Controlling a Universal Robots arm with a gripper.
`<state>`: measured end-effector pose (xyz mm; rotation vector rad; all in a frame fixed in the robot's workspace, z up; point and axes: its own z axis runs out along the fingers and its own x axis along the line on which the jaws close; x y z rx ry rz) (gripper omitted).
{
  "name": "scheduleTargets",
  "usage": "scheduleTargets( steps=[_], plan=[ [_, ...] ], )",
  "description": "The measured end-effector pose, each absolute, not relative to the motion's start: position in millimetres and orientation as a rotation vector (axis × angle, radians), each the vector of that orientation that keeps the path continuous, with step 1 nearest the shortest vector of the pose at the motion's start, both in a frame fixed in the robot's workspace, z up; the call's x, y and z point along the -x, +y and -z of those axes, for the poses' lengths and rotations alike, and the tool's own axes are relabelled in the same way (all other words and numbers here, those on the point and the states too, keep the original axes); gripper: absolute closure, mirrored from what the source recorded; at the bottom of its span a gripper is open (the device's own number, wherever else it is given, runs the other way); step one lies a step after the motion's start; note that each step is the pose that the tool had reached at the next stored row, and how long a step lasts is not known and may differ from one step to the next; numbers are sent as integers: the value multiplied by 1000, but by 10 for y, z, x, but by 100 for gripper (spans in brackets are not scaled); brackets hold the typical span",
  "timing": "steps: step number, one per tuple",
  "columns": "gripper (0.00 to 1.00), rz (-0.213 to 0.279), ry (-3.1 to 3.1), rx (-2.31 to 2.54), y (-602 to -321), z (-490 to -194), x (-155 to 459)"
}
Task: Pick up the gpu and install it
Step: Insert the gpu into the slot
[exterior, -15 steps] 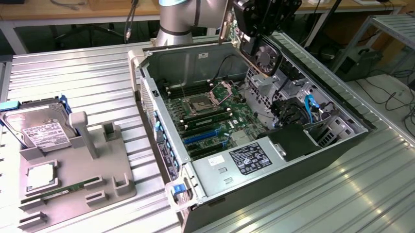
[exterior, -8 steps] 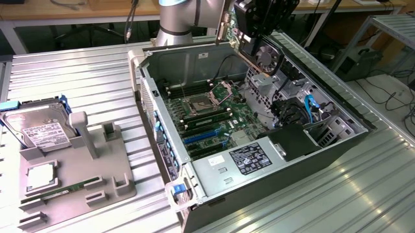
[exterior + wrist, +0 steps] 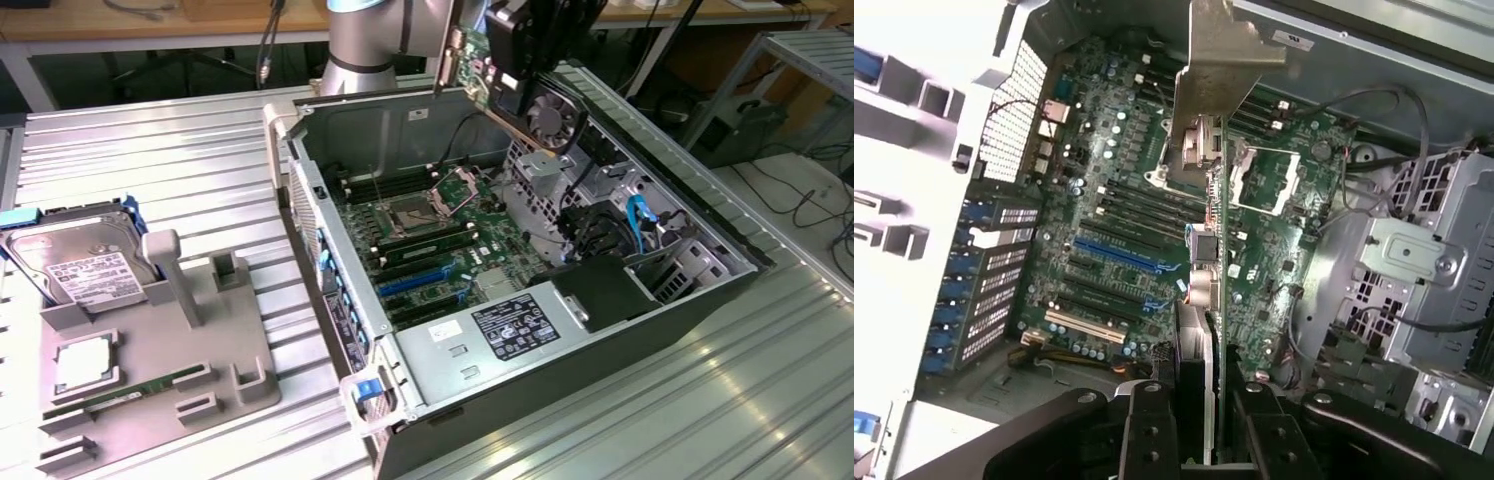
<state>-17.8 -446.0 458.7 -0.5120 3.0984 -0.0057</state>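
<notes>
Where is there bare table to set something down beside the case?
Bare table lies beyond the tray, at the exterior view's left of the case. A wider patch runs along the case's other side, toward the exterior view's lower right. Crowded: the tray, with its hard drive, and the case's inside, over which the gripper holds the gpu.

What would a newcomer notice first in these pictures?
First, the open computer case in the middle of the exterior view, its green motherboard laid bare. High over it, the gripper holds the gpu upright, not yet in a slot. At the exterior view's left, a hard drive stands in a grey holder.
</notes>
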Motion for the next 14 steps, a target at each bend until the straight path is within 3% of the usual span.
scheduleTargets(
  steps=[14],
  plan=[
    [73,6,3047,761,-4463,-4587,197]
  ],
)
